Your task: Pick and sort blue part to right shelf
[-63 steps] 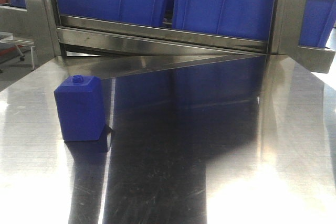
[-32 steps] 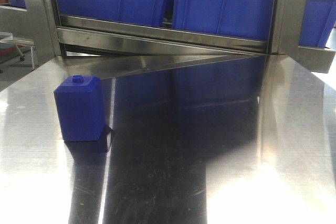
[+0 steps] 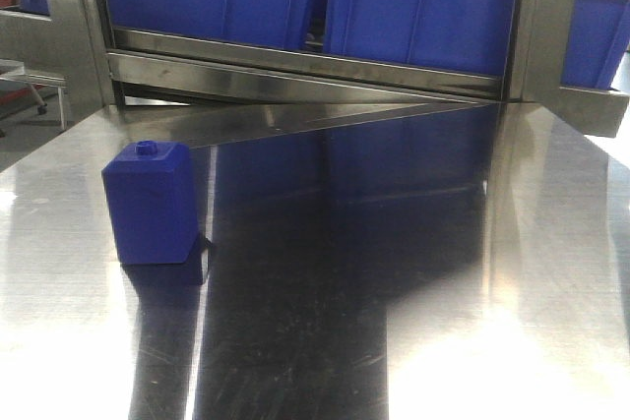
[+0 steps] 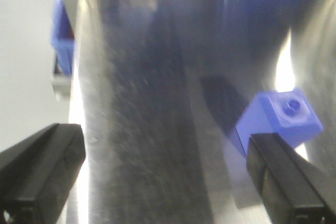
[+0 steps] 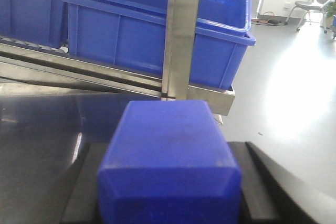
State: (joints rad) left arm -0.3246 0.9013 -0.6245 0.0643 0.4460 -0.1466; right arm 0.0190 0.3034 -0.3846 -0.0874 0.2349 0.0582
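Observation:
In the right wrist view the blue part (image 5: 168, 150) fills the lower middle, a deep-blue block with sloped shoulders. My right gripper (image 5: 169, 192) is shut on it, one black finger on each side. Ahead stands the right shelf (image 5: 181, 35), a steel rack with a flat front rail (image 3: 295, 71) and large blue bins (image 5: 131, 30). My left gripper (image 4: 165, 177) hangs open over the steel table with nothing between its fingers (image 4: 42, 166). Neither gripper shows in the front view.
An upright blue block with a tiny round knob (image 3: 151, 204) stands on the steel table (image 3: 413, 272) at the left; in the left wrist view this block (image 4: 281, 119) is just beyond the right finger. Open floor (image 5: 294, 77) lies right of the rack.

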